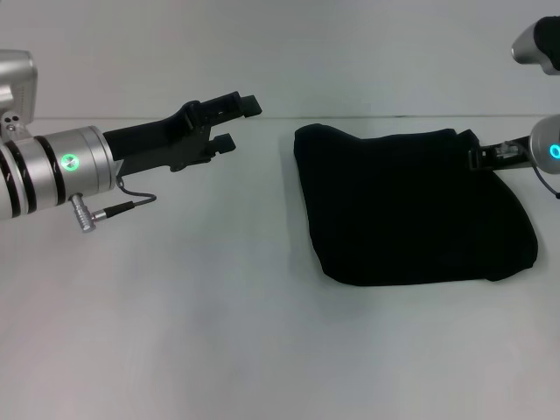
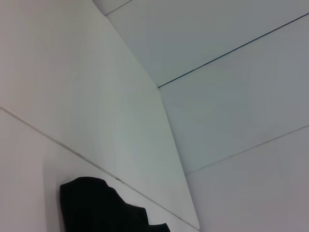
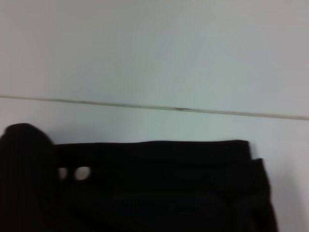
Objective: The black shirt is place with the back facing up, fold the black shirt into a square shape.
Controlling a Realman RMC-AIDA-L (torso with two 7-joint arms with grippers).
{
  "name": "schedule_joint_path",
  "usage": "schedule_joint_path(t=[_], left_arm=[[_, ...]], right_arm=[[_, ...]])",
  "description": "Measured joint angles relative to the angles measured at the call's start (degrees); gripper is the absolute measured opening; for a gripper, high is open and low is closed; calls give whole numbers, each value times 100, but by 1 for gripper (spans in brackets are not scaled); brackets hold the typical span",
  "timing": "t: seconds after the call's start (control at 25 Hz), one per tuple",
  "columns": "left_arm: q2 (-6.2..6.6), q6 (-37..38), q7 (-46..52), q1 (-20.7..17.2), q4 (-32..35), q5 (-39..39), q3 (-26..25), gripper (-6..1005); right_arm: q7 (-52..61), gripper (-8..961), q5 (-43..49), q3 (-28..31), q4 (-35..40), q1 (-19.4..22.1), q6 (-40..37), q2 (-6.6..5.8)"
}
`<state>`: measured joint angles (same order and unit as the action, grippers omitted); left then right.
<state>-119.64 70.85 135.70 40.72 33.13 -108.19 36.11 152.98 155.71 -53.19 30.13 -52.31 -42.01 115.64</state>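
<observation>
The black shirt (image 1: 411, 206) lies folded into a rough four-sided pad on the white table, right of centre, with no print showing. My left gripper (image 1: 238, 124) is open and empty. It hovers to the left of the shirt, apart from it. My right gripper (image 1: 479, 157) is at the shirt's far right corner, against the cloth. The shirt also shows in the left wrist view (image 2: 96, 208) and fills the low part of the right wrist view (image 3: 159, 188).
The white table (image 1: 219, 315) stretches wide in front of and to the left of the shirt. A seam runs across it just behind the shirt.
</observation>
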Motion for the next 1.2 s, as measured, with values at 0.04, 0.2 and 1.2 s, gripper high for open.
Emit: schedule_joint_path(t=[0.04,0.2,1.2], left_arm=[[0,0,0,0,-5,0,1,892],[-9,-2,0,-2,-16,1,1,892],[-6,-25,-6,-11,-17,57,-53,890]], right_arm=[[8,62,-4,20,-62,-1,66,-18],[24,171,-72,253,-74,45,180,-58],[29,318,-360,713,-268,-45,368,-181]])
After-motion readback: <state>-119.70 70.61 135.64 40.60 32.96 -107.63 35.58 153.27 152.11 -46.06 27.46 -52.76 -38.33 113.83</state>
